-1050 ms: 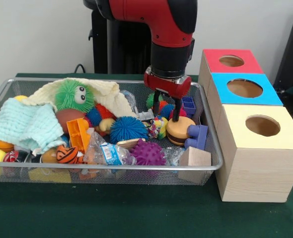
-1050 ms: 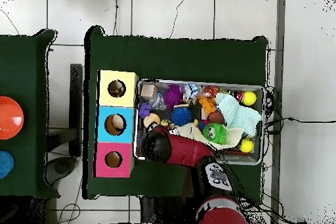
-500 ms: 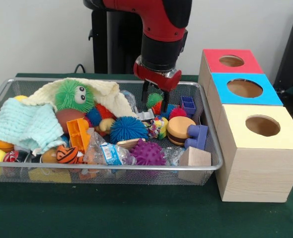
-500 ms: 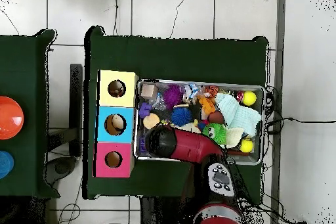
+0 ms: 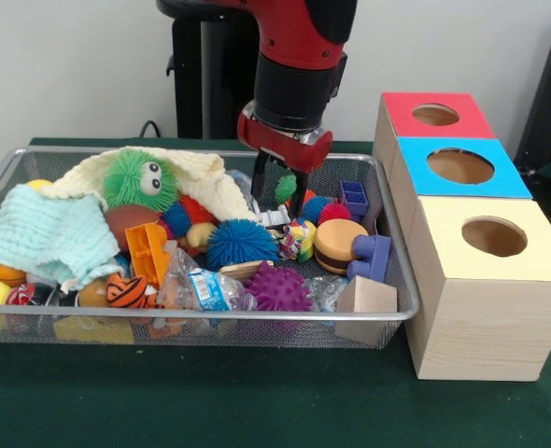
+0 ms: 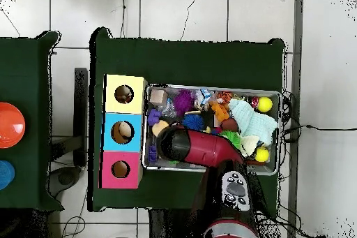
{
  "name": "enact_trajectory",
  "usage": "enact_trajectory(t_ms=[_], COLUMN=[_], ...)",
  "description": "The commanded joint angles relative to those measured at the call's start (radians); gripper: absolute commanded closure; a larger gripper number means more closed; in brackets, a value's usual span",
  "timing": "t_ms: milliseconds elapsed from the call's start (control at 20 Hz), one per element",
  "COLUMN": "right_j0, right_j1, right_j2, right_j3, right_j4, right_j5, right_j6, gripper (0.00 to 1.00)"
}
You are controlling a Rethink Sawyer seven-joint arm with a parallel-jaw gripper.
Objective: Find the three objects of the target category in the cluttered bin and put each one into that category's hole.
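Observation:
My gripper (image 5: 279, 203) hangs open over the back middle of the wire bin (image 5: 210, 315), holding nothing. Its two dark fingers (image 5: 258, 187) stand on either side of a small green spiky ball (image 5: 286, 188), which lies among the toys. A blue spiky ball (image 5: 241, 243) and a purple spiky ball (image 5: 277, 289) lie nearer the front. To the right lie a burger toy (image 5: 337, 245), a blue block (image 5: 354, 198) and a purple block (image 5: 374, 255). In the overhead view the red arm (image 6: 192, 146) hides the gripper.
Three boxes with round holes stand right of the bin: red (image 5: 406, 107), blue (image 5: 509, 177), yellow (image 5: 537, 257). The bin's left half holds a green fuzzy toy (image 5: 140, 179), a light-blue cloth (image 5: 47, 233), a cream cloth (image 5: 205, 177), an orange block (image 5: 145, 250) and a plastic bottle (image 5: 201, 287).
The gripper has moved left and slightly up, away from the burger toy to the small green spiky ball. It stayed open and empty. No toy has shifted.

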Motion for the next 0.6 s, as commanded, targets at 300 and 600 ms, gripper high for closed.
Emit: enact_trajectory(t_ms=[300, 600], right_j0=[-0.013, -0.041], right_j1=[-0.019, 0.001], right_j2=[0.038, 0.062], right_j3=[-0.17, -0.15], right_j4=[0.01, -0.004], right_j5=[0.231, 0.163], right_j6=[0.039, 0.036], gripper=[0.0, 0.0])
